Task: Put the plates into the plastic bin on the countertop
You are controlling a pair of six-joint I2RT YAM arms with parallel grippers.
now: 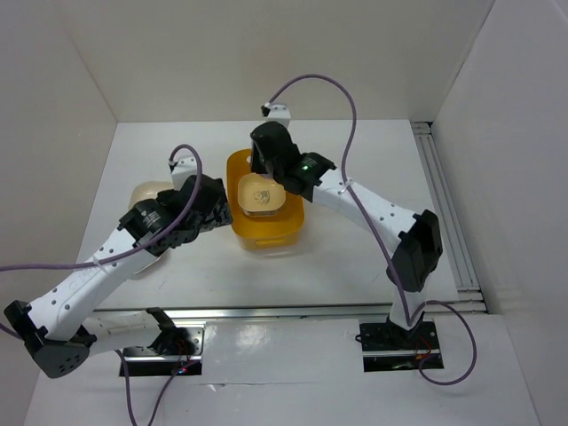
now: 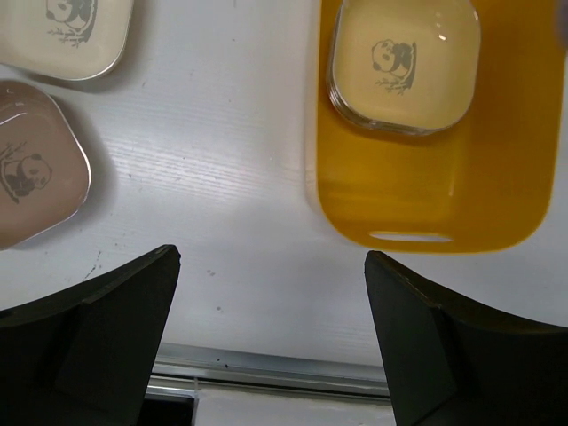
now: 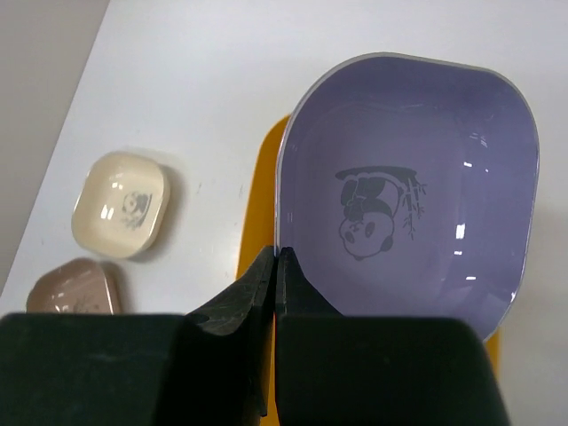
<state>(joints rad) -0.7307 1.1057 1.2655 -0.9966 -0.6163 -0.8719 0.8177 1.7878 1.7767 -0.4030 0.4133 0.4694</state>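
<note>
The yellow-orange plastic bin [image 1: 266, 232] stands mid-countertop, with a cream-yellow plate [image 1: 259, 196] lying in it. It also shows in the left wrist view [image 2: 444, 191] with that plate [image 2: 404, 62]. My right gripper [image 3: 277, 257] is shut on the left rim of a lavender panda-print plate [image 3: 417, 177] and holds it over the bin's edge [image 3: 256, 209]. In the top view it [image 1: 262, 164] hovers over the bin's far end and hides the lavender plate. My left gripper [image 2: 273, 257] is open and empty, above bare countertop left of the bin [image 1: 216, 206].
A cream plate [image 3: 122, 204] and a tan plate [image 3: 75, 288] lie on the countertop left of the bin; both show in the left wrist view, cream [image 2: 67, 31] and tan [image 2: 35, 177]. A metal rail [image 1: 293, 311] runs along the near edge, another [image 1: 448, 213] along the right wall.
</note>
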